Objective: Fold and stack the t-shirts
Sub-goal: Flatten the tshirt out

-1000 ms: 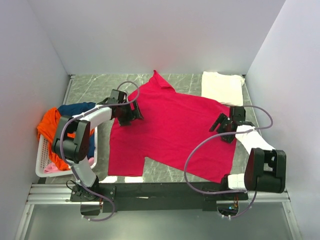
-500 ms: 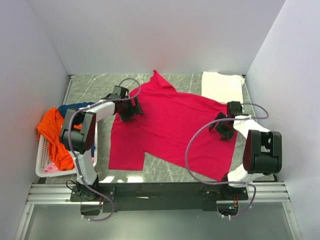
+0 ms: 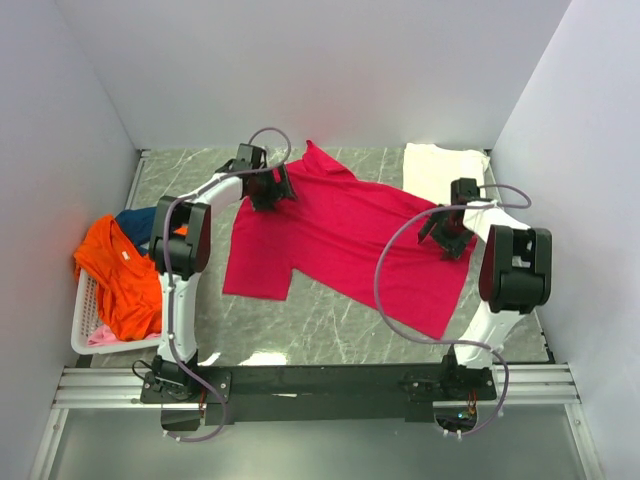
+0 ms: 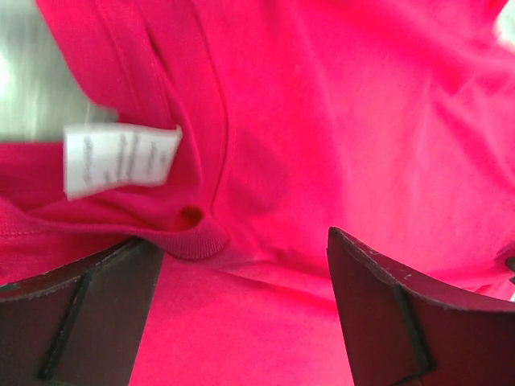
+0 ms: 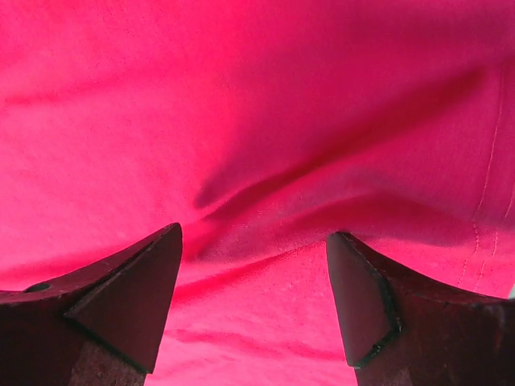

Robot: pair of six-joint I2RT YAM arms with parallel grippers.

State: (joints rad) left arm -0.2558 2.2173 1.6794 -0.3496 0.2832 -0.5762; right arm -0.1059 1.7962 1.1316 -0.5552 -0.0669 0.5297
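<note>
A crimson-pink t-shirt (image 3: pixel 340 240) lies spread on the marble table, neck to the left. My left gripper (image 3: pixel 270 189) is low over its collar, jaws wide apart. In the left wrist view the ribbed collar (image 4: pixel 193 238) and the white neck label (image 4: pixel 121 159) sit just ahead of the open left gripper (image 4: pixel 241 241). My right gripper (image 3: pixel 441 237) is down on the shirt's right part, and in its wrist view the open right gripper (image 5: pixel 256 235) straddles a soft crease of pink cloth. A folded cream-white t-shirt (image 3: pixel 445 172) rests at the back right.
A white slatted basket (image 3: pixel 88 322) stands at the left edge, holding an orange tee (image 3: pixel 120 280), a navy one (image 3: pixel 140 222) and a bit of pale pink (image 3: pixel 100 337). White walls enclose the table on three sides.
Both arms have stretched toward the back of the table. The pink shirt has slid that way with them, its hem now farther from the near edge.
</note>
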